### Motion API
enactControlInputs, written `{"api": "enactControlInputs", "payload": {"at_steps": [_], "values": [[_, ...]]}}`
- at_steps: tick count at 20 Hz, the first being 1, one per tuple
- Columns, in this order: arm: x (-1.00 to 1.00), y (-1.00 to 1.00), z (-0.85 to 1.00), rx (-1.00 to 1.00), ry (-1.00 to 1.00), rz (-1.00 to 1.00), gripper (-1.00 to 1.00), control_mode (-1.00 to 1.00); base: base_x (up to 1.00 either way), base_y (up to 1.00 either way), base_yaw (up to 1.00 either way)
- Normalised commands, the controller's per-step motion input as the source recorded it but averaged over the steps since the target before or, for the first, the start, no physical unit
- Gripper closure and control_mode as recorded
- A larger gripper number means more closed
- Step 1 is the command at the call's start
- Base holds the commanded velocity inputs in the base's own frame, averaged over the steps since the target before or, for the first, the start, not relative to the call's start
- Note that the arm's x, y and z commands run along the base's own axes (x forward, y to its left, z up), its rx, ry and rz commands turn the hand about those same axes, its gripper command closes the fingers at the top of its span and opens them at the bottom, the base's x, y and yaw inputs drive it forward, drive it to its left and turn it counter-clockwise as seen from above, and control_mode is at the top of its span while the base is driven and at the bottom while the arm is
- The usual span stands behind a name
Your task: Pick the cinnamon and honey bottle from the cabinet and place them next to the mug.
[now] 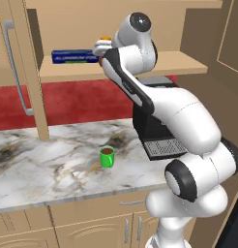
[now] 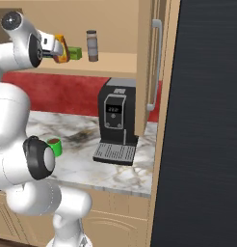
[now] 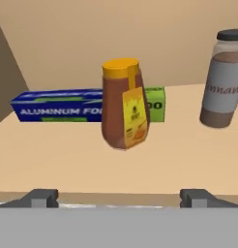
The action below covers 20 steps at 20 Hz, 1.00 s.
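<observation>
Honey bottle (image 3: 124, 110) before foil box (image 3: 58, 107), cinnamon (image 3: 226, 80) beside, jaws wide, holding nothing.

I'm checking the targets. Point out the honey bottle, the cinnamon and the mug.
honey bottle (image 3: 122, 114): hand view, amber body.
cinnamon (image 2: 92, 47): right base view, grey side.
mug (image 1: 107, 158): left base view, green wall.

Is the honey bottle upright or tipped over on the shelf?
Upright: the honey bottle stands on its base on the cabinet shelf, orange cap on top.
</observation>
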Motion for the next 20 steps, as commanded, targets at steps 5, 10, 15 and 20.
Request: {"api": "enactControlInputs", "payload": {"at_steps": [5, 10, 15, 20], "values": [[0.23, -0.15, 0.0, 0.0, 0.0, 0.0, -1.0, -1.0, 0.0, 0.0, 0.0], [0.14, -0.09, 0.03, 0.0, 0.01, 0.01, -1.0, -1.0, 0.0, 0.0, 0.0], [0.04, 0.0, 0.02, 0.0, 0.0, 0.04, -1.0, -1.0, 0.0, 0.0, 0.0], [0.05, 0.0, 0.0, 0.0, 0.0, 0.12, -1.0, -1.0, 0.0, 0.0, 0.0]]}}
